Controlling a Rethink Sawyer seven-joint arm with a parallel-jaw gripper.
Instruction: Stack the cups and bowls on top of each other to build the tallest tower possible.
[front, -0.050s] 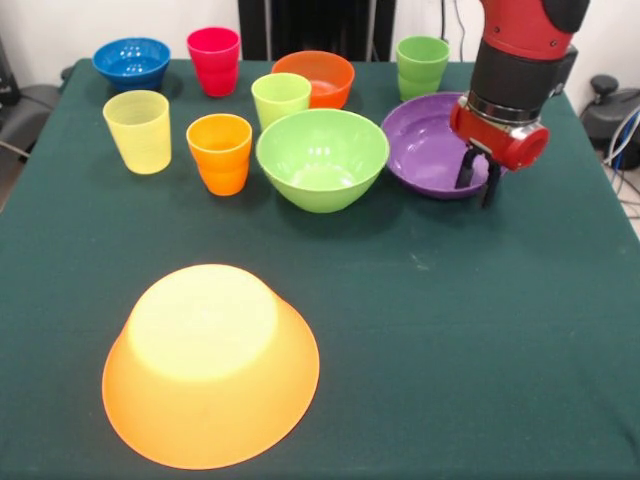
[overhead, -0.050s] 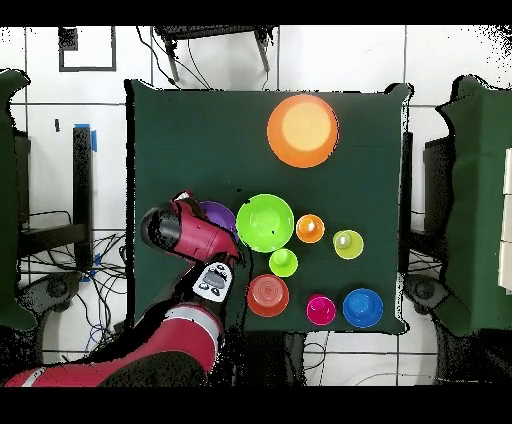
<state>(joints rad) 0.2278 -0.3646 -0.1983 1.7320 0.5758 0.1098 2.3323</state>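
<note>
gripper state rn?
gripper: open, empty, fingers straddling the near rim of the purple bowl.

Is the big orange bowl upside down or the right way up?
Upside down. In the front view the big orange bowl rests its wide rim on the green table, with its smaller flat bottom facing up, so no hollow inside shows.

Five cups (front, -0.050s: 220, 152) and five bowls (front, -0.050s: 322, 158) sit on the table (front, -0.050s: 480, 330).
</note>
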